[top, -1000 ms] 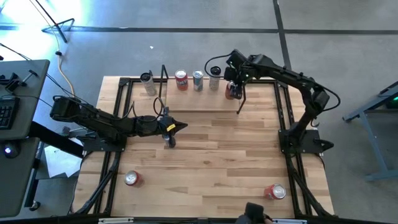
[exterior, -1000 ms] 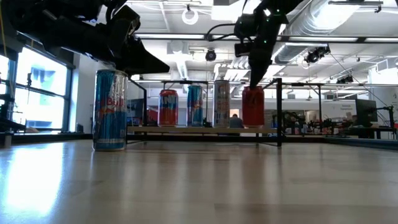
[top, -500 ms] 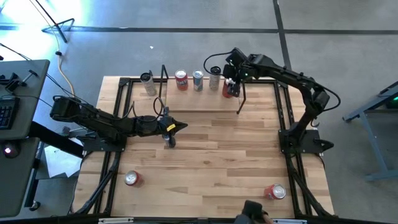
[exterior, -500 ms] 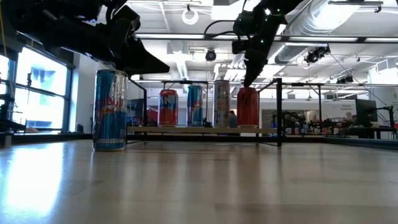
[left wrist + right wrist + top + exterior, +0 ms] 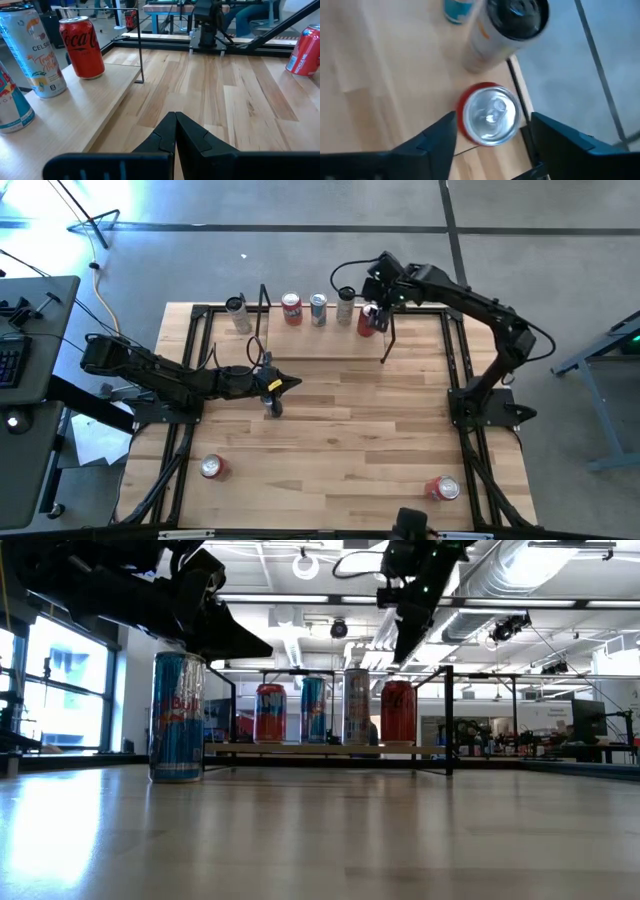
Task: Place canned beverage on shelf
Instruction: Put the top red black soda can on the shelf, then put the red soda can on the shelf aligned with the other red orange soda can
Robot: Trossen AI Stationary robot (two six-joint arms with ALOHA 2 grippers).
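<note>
The shelf [image 5: 325, 335] stands at the table's far edge, a pale plank between black rod frames. On it a red can [image 5: 291, 308], a blue can [image 5: 318, 308], a tall white can [image 5: 345, 305] and a red cola can [image 5: 370, 320] stand upright in a row. My right gripper [image 5: 492, 127] hangs open above the cola can [image 5: 491, 114], a finger on either side of it, clear of its top [image 5: 398, 685]. My left gripper [image 5: 293, 384] waits shut over mid-table, beside a tall blue can [image 5: 177, 715].
A grey can [image 5: 237, 313] stands just left of the shelf's left end frame. Two red cans [image 5: 211, 468] [image 5: 442, 488] stand near the table's near edge. Black frame rails run along the table's left and right sides. The middle of the wooden tabletop [image 5: 360, 410] is bare.
My right gripper has let go of the red cola can and risen straight up from it, so its fingertips now hang clear above the can's top. The can stays upright at the right end of the shelf's row.
</note>
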